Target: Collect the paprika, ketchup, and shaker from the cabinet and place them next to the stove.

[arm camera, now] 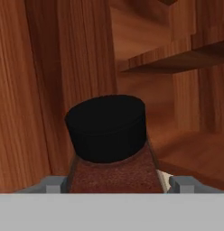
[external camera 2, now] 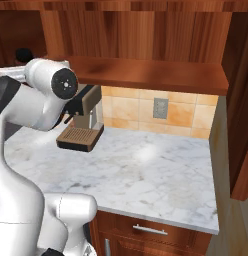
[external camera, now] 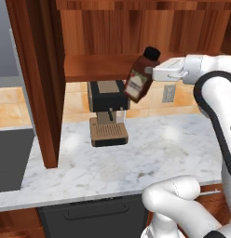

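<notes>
The paprika (external camera: 140, 78), a dark brown bottle with a black cap and pale label, hangs tilted in the air just in front of the cabinet shelf (external camera: 96, 66). My gripper (external camera: 151, 74) is shut on its body from the right. In the hand view the paprika cap (arm camera: 107, 126) stands between my fingertips (arm camera: 51, 184), with the cabinet's wooden inside (arm camera: 177, 58) behind it. The right base view has the black cap (external camera 2: 23, 53) peeking out behind the arm. The ketchup and the shaker are out of view. I cannot tell whether the dark flat surface (external camera: 10, 158) at the counter's left end is the stove.
A coffee machine (external camera: 108, 114) stands on the marble counter (external camera: 159, 158) under the shelf. The cabinet's open door hangs above the counter at the left. A wall outlet (external camera 2: 160, 108) sits on the tiled backsplash. Another open cabinet door hangs at the right.
</notes>
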You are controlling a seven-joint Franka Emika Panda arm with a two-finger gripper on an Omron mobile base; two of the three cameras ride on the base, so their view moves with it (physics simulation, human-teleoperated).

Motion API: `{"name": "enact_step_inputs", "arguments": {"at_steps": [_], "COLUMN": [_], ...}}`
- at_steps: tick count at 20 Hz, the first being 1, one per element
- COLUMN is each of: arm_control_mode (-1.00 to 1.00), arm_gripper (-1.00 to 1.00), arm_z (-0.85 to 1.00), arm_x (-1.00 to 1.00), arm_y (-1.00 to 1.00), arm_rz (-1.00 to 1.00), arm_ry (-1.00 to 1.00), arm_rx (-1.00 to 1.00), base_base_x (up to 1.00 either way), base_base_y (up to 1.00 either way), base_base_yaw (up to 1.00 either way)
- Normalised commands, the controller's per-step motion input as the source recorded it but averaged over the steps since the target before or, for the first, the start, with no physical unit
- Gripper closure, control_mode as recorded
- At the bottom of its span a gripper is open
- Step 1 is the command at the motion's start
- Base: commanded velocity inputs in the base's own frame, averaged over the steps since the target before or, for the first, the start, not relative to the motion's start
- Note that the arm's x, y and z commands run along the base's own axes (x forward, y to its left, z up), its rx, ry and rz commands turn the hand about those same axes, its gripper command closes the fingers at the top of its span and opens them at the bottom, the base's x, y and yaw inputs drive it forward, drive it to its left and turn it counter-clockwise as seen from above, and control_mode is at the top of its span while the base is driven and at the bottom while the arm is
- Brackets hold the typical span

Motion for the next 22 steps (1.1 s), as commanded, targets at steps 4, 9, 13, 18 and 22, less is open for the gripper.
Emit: {"name": "enact_step_inputs", "arguments": {"at_steps": [4,9,13,18,22], "arm_control_mode": [-1.00,-1.00,-1.00,-1.00,1.00], "arm_gripper": [1.00,1.00,1.00,1.00,1.00], "arm_z": [-0.04,-0.02,-0.02,0.00,-0.10], "arm_x": [-0.86,-0.69,-0.42,-0.04,-0.02], "arm_y": [-0.27,-0.08,-0.01,0.00,0.00], "arm_rz": [0.15,0.08,0.00,0.00,0.00], "arm_ry": [0.00,0.00,-0.01,0.00,0.00], "arm_rx": [0.00,0.00,0.00,0.00,0.00], "base_base_x": [0.00,0.00,0.00,0.00,-0.08], "base_base_y": [0.00,0.00,0.00,0.00,0.00], "base_base_yaw": [0.00,0.00,0.00,0.00,0.02]}}
